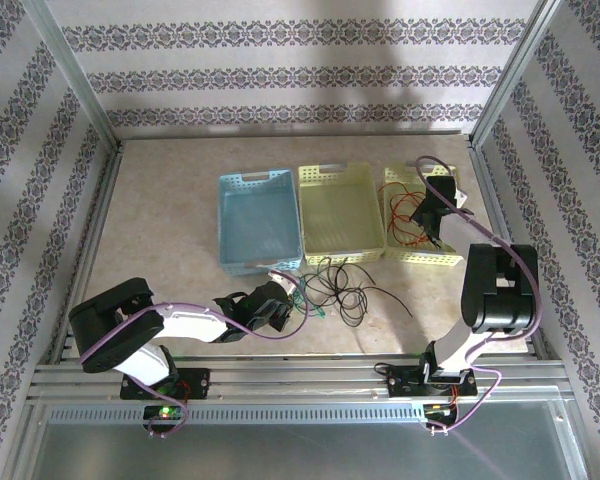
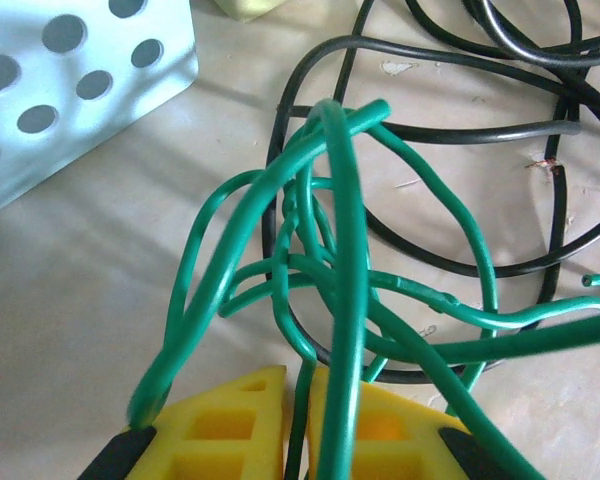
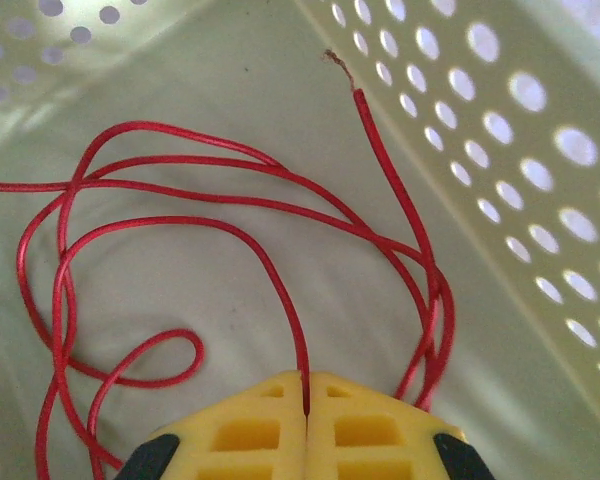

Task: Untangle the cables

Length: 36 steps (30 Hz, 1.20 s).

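Just in front of the middle basket, toward its left corner, the left gripper is closing on the green cable, its fingers still part open around one strand while others are looping up over the pads. The black cable is lying in loose coils on the table directly before that basket, and green loops are crossing it. In the neighbouring basket to the right of the middle one, the right gripper is pinching the red cable, fingers pressed together on one strand while the rest is resting on that basket's floor. The step in hand appears to be separation: red is being delivered, green is being drawn off black. The next move is likely calling for the left arm to lift green clear of the black coils, and for the right fingers to let go.
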Available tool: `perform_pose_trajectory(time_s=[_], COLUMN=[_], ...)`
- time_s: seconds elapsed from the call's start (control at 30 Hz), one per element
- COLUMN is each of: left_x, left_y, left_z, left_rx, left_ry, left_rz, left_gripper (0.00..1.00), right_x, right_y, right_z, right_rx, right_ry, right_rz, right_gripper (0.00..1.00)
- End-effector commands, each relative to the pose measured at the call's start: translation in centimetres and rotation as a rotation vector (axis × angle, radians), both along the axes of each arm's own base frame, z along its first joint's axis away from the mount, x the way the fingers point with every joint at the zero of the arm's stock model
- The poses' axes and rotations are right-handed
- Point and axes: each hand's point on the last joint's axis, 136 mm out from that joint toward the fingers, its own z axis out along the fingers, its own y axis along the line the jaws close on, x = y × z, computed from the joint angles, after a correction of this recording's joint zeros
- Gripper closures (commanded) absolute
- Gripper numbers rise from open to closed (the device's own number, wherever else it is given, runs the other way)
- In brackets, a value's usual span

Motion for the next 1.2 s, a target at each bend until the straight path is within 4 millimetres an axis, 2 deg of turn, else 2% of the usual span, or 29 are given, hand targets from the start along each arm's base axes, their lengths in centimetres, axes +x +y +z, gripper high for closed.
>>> perform_pose_trajectory(time_s=[0.0,0.03,0.07,0.13,0.3,0.47,0.57,0.63,0.8,0.87,0.93,1.07,1.17], left_x=[-1.2,-1.2,-1.2,-1.1,-0.9,-0.6,-0.4,-0.3,-0.2,-0.1,0.0,0.0,0.1], left_y=[1.5,1.5,1.5,1.4,1.0,0.6,0.4,0.2,-0.2,-0.3,-0.6,-0.7,-0.7], left_z=[-1.4,-1.4,-1.3,-1.1,-0.4,0.4,0.8,1.0,0.9,0.8,0.8,0.9,0.9], left_rx=[0.088,0.088,0.086,0.076,0.062,0.046,0.034,0.032,0.031,0.036,0.039,0.039,0.037], left_ry=[0.042,0.041,0.04,0.034,0.018,-0.004,-0.017,-0.023,-0.023,-0.022,-0.02,-0.02,-0.02], left_rz=[-0.023,-0.022,-0.02,-0.017,-0.027,-0.037,-0.036,-0.038,-0.05,-0.055,-0.059,-0.057,-0.055], left_gripper=[0.88,0.89,0.88,0.88,0.88,0.88,0.88,0.88,0.9,0.91,0.92,0.93,0.94], right_x=[2.1,2.0,1.8,1.0,-1.9,-6.1,-9.2,-11.9,-18.3,-20.0,-21.1,-21.9,-22.3], right_y=[0.7,0.6,0.6,0.3,0.5,3.9,8.8,12.9,19.2,20.0,19.8,19.8,19.7], right_z=[2.0,2.6,3.2,5.0,9.6,11.3,10.1,8.2,3.6,1.9,0.4,-0.8,-1.6], right_rx=[0.055,0.053,0.042,-0.003,-0.093,-0.097,0.024,0.156,0.316,0.303,0.264,0.243,0.243], right_ry=[-0.084,-0.101,-0.12,-0.162,-0.253,-0.247,-0.228,-0.181,-0.013,0.058,0.123,0.181,0.212], right_rz=[0.01,0.002,-0.008,-0.02,-0.002,0.141,0.329,0.478,0.713,0.751,0.745,0.755,0.757], right_gripper=[0.89,0.75,0.68,0.59,0.52,0.49,0.49,0.5,0.51,0.5,0.5,0.52,0.57])
